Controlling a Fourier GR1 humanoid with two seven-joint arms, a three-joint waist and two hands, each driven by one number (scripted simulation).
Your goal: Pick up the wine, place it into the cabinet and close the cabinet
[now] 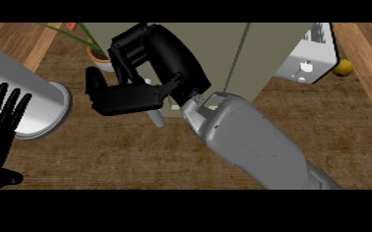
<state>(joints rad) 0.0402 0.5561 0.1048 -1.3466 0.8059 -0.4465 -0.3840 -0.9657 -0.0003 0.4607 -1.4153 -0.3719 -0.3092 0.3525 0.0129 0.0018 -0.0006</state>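
Observation:
The cabinet (pixel 262 54) is the olive box at the top middle, and a thin seam runs down its front between two doors. No wine bottle shows anywhere. My right hand (pixel 163 59) reaches up from the lower right and lies against the cabinet's left door. Its fingers (pixel 123 54) are relaxed and hold nothing, and its thumb (pixel 123 98) sticks out to the left. A small grey door handle (pixel 157 118) pokes out just under the thumb. My left hand (pixel 10 120) rests open at the left edge, fingers up.
A large grey cylinder (pixel 36 103) stands on the wooden counter (pixel 131 157) at the left, close to my left hand. A potted plant (pixel 99 56) sits behind the right hand. A white toaster (pixel 314 54) and a yellow lemon (pixel 343 67) are at the upper right.

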